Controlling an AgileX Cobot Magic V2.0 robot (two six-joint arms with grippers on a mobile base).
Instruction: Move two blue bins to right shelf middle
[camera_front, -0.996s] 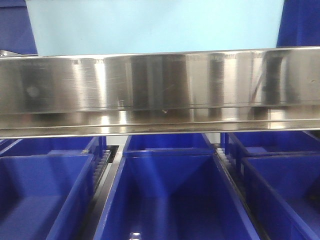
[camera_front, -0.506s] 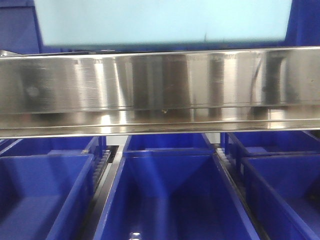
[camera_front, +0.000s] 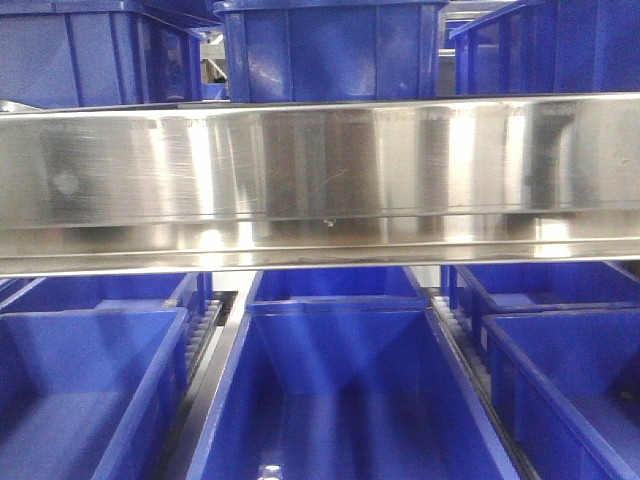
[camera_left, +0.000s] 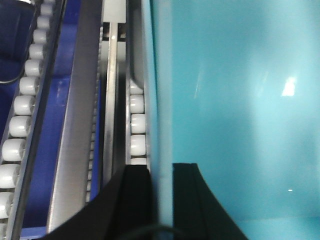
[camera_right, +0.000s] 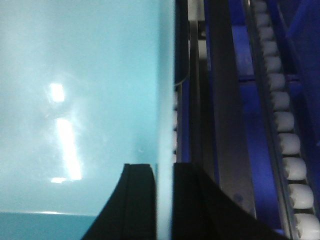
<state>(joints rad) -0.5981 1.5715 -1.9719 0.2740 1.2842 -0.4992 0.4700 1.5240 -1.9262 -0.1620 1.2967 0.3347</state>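
**Arm pose.** Locate the left gripper (camera_left: 161, 171) at the bottom of the left wrist view. Its two black fingers (camera_left: 137, 197) stand one on each side of a thin side wall of the pale cyan bin (camera_left: 240, 100), closed down to the thickness of that wall and gripping it. One finger lies inside the bin and the other outside it.

Locate the right gripper (camera_right: 162, 171) at the bottom of the right wrist view. It clamps a bin wall in the same manner, with the pale interior on the left of that view. You cannot tell from these views whether a second bin is nested in the first.

**Position of the bin.** You see the bin only from the wrist cameras, where its smooth inner faces fill about half of each view. Just outside each gripped wall runs a roller track (camera_left: 137, 125) of small white rollers, beside a steel channel (camera_left: 75, 125). A further line of rollers lies beyond the channel.

**Surface and surroundings.** In the front view, a polished steel shelf rail (camera_front: 320, 180) crosses the whole width. Upper royal blue bins (camera_front: 330, 50) stand behind and above it. Lower royal blue bins (camera_front: 340, 400) sit open-topped in side-by-side lanes below it, separated by white toothed strips (camera_front: 205, 340).
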